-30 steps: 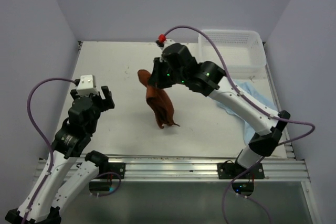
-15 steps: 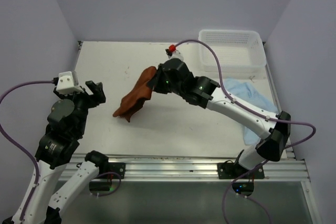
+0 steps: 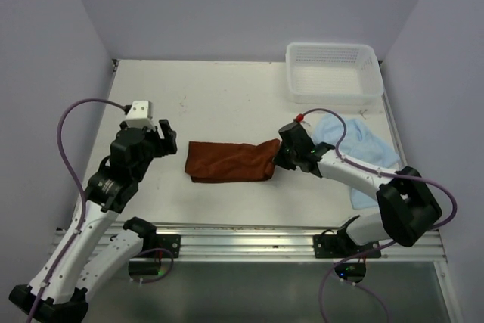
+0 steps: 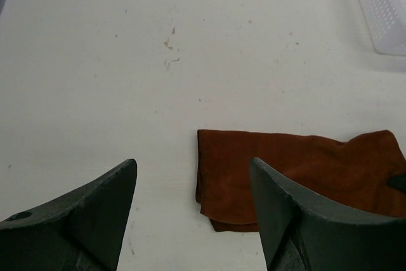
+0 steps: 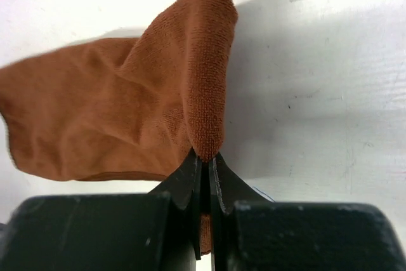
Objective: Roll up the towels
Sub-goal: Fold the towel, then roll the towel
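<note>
1. The brown towel is now laid flat on the table as a long strip running left to right, near the middle. A second earlier it was hung in a bunch above the table, and half a second earlier it was swung out to the left.
2. Its right end is lifted into a small fold and is pinched between the pressed-together jaws of the right gripper. This gripper has been brought down low to the table from its earlier raised place.
3. The towel's left end is left free and flat, with a doubled edge seen at its near corner.
4. The left gripper has been turned in toward that left end. It is held well above the table, to the left of that end, apart from the cloth, with the jaws spread wide and nothing between them.
5. The blue towel is seen crumpled at the right, partly under the right arm. Its place is unchanged, though more of it is uncovered now.
6. The basket is unmoved at the far right corner.
</note>
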`<act>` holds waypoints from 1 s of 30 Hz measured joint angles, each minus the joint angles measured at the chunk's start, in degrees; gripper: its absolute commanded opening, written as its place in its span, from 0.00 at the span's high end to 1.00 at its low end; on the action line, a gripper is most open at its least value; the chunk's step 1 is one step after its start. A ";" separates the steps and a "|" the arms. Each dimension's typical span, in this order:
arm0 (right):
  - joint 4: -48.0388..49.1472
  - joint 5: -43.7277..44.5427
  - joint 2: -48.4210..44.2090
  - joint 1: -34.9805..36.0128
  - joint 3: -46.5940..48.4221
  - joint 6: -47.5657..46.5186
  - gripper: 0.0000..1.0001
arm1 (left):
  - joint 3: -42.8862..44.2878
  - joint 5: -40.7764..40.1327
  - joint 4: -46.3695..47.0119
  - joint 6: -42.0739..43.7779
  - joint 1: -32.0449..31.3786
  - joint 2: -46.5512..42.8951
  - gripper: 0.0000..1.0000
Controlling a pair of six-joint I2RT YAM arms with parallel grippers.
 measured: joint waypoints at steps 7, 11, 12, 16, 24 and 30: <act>-1.14 0.39 -1.62 -3.21 0.24 -2.75 0.86 | -0.39 4.55 4.83 -0.44 0.00 8.90 0.26; -3.32 0.17 -1.60 -5.92 0.24 -4.66 0.46 | -0.81 6.84 7.32 -0.52 0.00 13.66 0.27; -4.20 0.09 -1.62 -6.64 0.24 -5.38 0.42 | -0.81 7.54 7.85 -0.52 -0.02 15.04 0.27; -8.44 0.07 -2.64 -8.83 0.35 -7.65 0.37 | -0.13 9.01 9.75 -0.50 -0.63 20.63 0.27; -10.43 -1.73 -13.09 -10.93 -0.96 -9.07 0.53 | 12.50 10.80 13.05 -0.46 -8.00 37.92 0.29; -3.08 -6.80 -17.11 -11.43 -12.41 -6.95 0.56 | 28.30 12.61 13.31 -0.87 -14.38 54.60 0.34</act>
